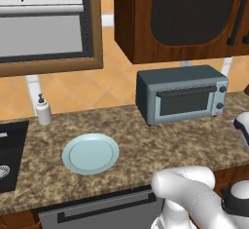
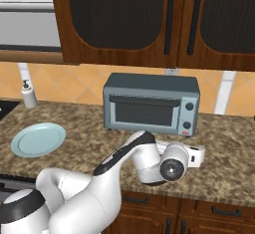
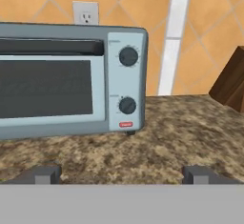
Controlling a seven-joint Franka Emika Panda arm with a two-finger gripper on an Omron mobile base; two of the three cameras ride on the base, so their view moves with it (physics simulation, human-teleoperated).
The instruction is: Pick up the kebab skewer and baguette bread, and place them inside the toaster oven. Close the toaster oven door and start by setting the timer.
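The slate blue-grey toaster oven [image 1: 181, 94] stands at the back of the counter, also seen as the toaster oven [image 2: 152, 103]. Its dark glass door [image 3: 45, 87] is shut, with the bar handle [image 3: 52, 47] along the top. Two round knobs [image 3: 128, 56] and a small red button [image 3: 126, 124] sit on its right panel. My gripper [image 3: 121, 174] is open and holds nothing. It hovers low over the counter, in front of the oven's right side and pointed at the knob panel. The kebab skewer and the baguette bread are out of view.
A pale blue plate [image 1: 90, 153] lies bare on the speckled counter [image 1: 146, 140], left of the oven. A soap dispenser [image 1: 43, 109] and a sink [image 1: 9, 155] are at the far left. Wall cabinets [image 2: 149, 19] hang overhead. A dark wooden block [image 3: 231, 82] stands to the oven's right.
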